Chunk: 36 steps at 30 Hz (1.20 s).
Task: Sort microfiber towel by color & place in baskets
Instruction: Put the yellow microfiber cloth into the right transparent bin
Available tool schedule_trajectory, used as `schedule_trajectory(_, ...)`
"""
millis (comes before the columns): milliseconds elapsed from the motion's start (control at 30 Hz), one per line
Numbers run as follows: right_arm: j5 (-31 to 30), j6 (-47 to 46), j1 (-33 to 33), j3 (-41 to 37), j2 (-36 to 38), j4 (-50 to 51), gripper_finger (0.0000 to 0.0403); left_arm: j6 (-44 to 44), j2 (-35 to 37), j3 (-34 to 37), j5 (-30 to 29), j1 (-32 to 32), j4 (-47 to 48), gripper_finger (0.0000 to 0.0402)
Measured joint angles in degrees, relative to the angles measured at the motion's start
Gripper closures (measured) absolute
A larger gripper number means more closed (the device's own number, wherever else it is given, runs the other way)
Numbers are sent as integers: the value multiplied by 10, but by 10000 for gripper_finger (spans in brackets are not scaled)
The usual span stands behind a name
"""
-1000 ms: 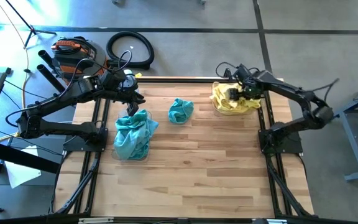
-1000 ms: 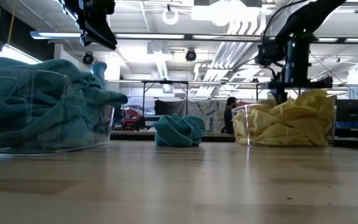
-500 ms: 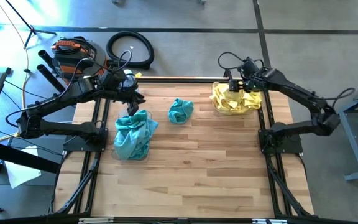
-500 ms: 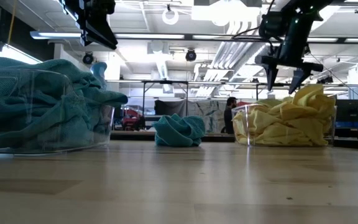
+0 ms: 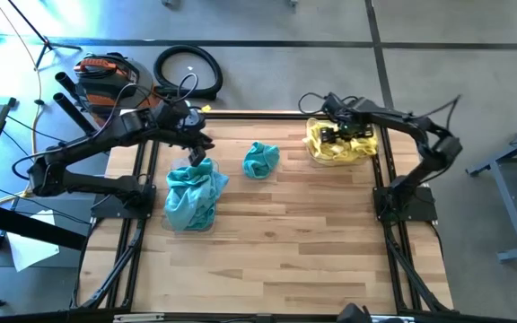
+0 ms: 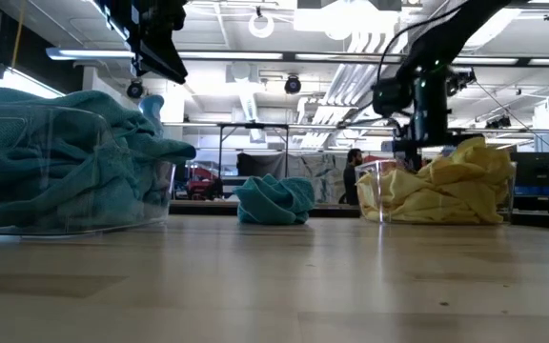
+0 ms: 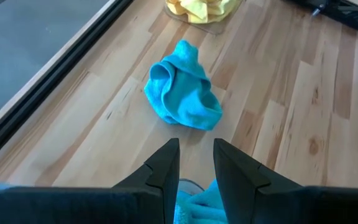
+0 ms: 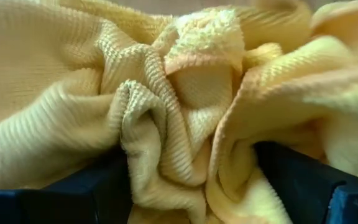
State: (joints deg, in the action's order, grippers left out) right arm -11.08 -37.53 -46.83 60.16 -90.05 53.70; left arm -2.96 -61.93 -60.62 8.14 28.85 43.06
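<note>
High view: one teal towel [image 5: 260, 160] lies loose on the table [image 5: 294, 242], between the teal basket [image 5: 191, 199] and the yellow basket [image 5: 339, 144], apart from both; it is the only cloth not yet binned.

Risks, judged from this layout:
- the right gripper [image 5: 334, 135] is pressed into the yellow pile [image 8: 179, 93] in the yellow basket with its fingers [image 8: 92, 193] spread wide and cloth bunched between them; a fold may snag on a finger and be dragged out of the basket when the arm lifts;
- the teal basket is heaped above its rim [image 6: 65, 110]; another cloth dropped on top may slide off onto the table.

Left gripper [image 7: 196, 165]: poised above the teal basket on the side facing the loose teal towel; jaws parted by a narrow gap, holding nothing, touching nothing.
</note>
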Motion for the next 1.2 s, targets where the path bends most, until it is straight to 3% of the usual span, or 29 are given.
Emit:
schedule_trajectory(300,1,1,0,1,-38,0,95,0,-11,0,1,0,0,316)
schedule_trajectory(733,4,-16,0,-1,157,20,95,1,-11,0,1,0,0,316)
schedule_trajectory(867,32,-41,0,-1,203,41,95,0,-11,0,1,0,-1,316)
schedule_trajectory(1033,72,-82,0,-1,211,116,95,1,-11,0,1,0,-1,316)
schedule_trajectory(1200,72,-78,0,-1,176,153,95,1,-11,0,1,0,-2,316)
